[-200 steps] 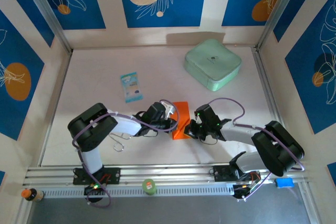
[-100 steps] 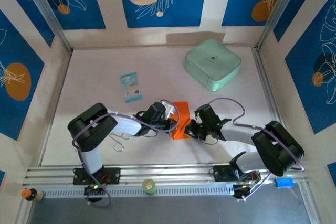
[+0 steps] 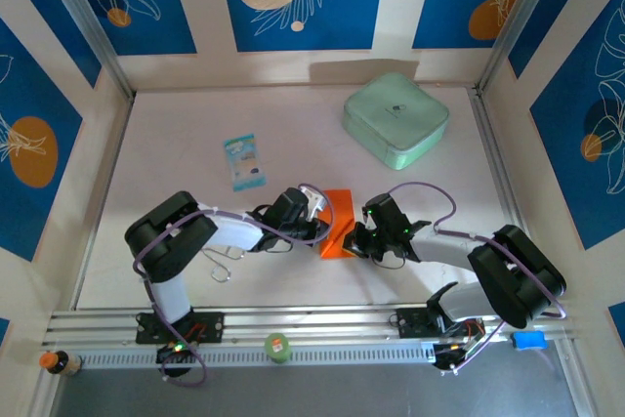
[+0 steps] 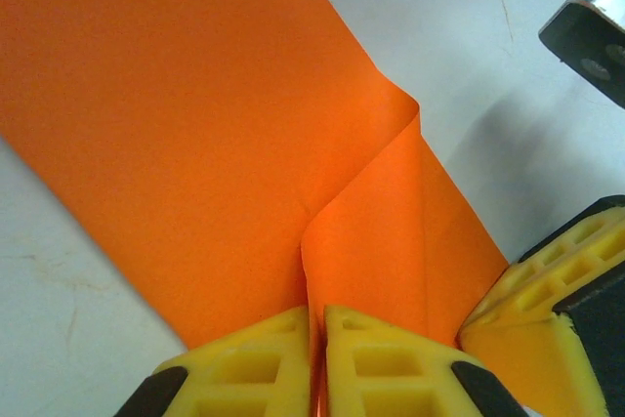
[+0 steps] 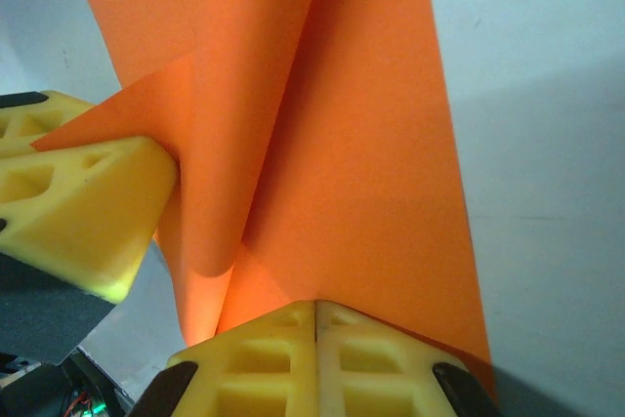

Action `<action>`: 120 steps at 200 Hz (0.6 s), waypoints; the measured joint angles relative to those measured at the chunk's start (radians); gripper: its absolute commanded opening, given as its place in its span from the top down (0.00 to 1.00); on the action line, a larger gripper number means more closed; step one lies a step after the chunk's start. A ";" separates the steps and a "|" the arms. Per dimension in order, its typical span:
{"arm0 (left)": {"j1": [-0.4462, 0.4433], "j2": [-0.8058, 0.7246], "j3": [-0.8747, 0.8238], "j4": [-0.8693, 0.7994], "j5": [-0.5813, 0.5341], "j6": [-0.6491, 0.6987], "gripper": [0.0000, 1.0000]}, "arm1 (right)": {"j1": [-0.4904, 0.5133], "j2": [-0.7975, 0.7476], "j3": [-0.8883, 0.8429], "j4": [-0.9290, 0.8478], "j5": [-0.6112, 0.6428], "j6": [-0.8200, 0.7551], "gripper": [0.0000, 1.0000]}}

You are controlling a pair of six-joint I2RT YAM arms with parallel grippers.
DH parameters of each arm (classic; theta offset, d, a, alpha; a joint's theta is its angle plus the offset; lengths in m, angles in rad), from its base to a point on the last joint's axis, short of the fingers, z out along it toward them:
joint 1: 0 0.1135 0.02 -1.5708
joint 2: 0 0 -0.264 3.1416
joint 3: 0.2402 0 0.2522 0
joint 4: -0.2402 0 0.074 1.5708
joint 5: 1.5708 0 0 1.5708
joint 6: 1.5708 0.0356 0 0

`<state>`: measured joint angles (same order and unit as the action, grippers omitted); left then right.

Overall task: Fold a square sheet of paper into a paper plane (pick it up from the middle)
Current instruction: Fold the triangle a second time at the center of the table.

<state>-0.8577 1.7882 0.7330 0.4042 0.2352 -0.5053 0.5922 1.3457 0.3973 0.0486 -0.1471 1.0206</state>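
The square sheet of paper [image 3: 340, 210] is lying half-folded on the tabletop [image 3: 176, 144] between both arms, its crease running away from them, with the left tool [image 4: 314, 327] and right tool [image 5: 315, 317] clenching its opposite edges.

I work in a robot test booth, a lab rig and not a home. My left arm [image 3: 176, 236] and right arm [image 3: 508, 280] are bolted to a ribbed metal rail [image 3: 342, 349] at the near edge of a white table [image 3: 176, 163]. Metal posts [image 3: 86, 21] frame walls [image 3: 303, 7] printed with blue leaf patterns. Purple cables [image 3: 430, 187] loop over my arms.
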 measured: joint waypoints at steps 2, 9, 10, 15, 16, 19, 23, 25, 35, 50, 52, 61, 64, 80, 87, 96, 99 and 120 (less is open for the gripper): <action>0.000 0.000 0.000 -0.001 0.000 0.000 0.88 | 0.000 0.000 0.000 0.000 0.000 0.000 1.00; 0.000 0.000 0.000 -0.001 0.000 0.000 0.88 | -0.001 0.000 0.000 0.000 0.000 0.000 1.00; 0.000 0.000 0.000 -0.001 0.000 0.000 0.88 | -0.001 0.000 0.000 0.000 0.000 0.000 1.00; 0.000 0.000 0.001 -0.001 0.000 0.000 0.88 | -0.001 0.000 0.000 0.000 -0.001 0.000 1.00; 0.000 0.000 0.001 -0.001 0.000 0.000 0.88 | -0.001 0.000 0.000 0.000 -0.001 0.000 1.00; 0.000 0.000 0.001 -0.001 0.000 0.000 0.88 | -0.001 0.000 0.000 0.000 -0.001 0.000 1.00; 0.000 0.000 0.001 -0.001 0.000 0.000 0.88 | -0.002 0.000 0.000 0.000 -0.002 0.000 1.00; 0.000 0.000 0.001 0.000 0.000 0.000 0.88 | -0.002 0.000 0.000 0.000 -0.002 0.000 1.00; 0.000 0.000 0.001 -0.001 0.000 0.000 0.88 | -0.002 0.000 0.000 -0.001 -0.003 0.000 1.00; 0.000 0.000 0.001 0.000 0.000 0.000 0.88 | -0.002 0.000 0.000 -0.001 -0.003 0.000 1.00; 0.000 0.000 0.001 0.000 0.000 0.000 0.88 | -0.002 0.000 0.000 -0.001 -0.003 0.000 1.00; 0.000 0.000 0.001 0.000 0.001 0.000 0.88 | -0.002 0.000 0.000 -0.001 -0.003 0.000 1.00; 0.000 0.000 0.001 0.000 0.001 0.001 0.88 | -0.002 0.000 0.000 -0.001 -0.003 0.000 1.00; 0.000 0.001 0.001 0.002 0.001 0.003 0.88 | -0.002 0.000 0.000 -0.001 -0.003 0.000 1.00; 0.001 0.001 0.001 0.002 0.002 0.003 0.87 | -0.003 0.000 0.000 -0.001 -0.003 0.000 1.00; 0.002 0.001 0.001 0.002 0.004 0.006 0.87 | -0.004 0.000 0.000 -0.001 -0.004 0.000 1.00; 0.002 0.002 0.002 0.003 0.005 0.007 0.87 | -0.004 0.000 0.000 -0.001 -0.004 0.000 1.00; 0.007 0.008 0.007 0.008 0.011 0.007 0.87 | -0.005 0.000 0.000 -0.001 -0.006 -0.002 1.00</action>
<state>-0.8509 1.7966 0.7403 0.4118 0.2462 -0.4984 0.5869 1.3457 0.3973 0.0475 -0.1535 1.0183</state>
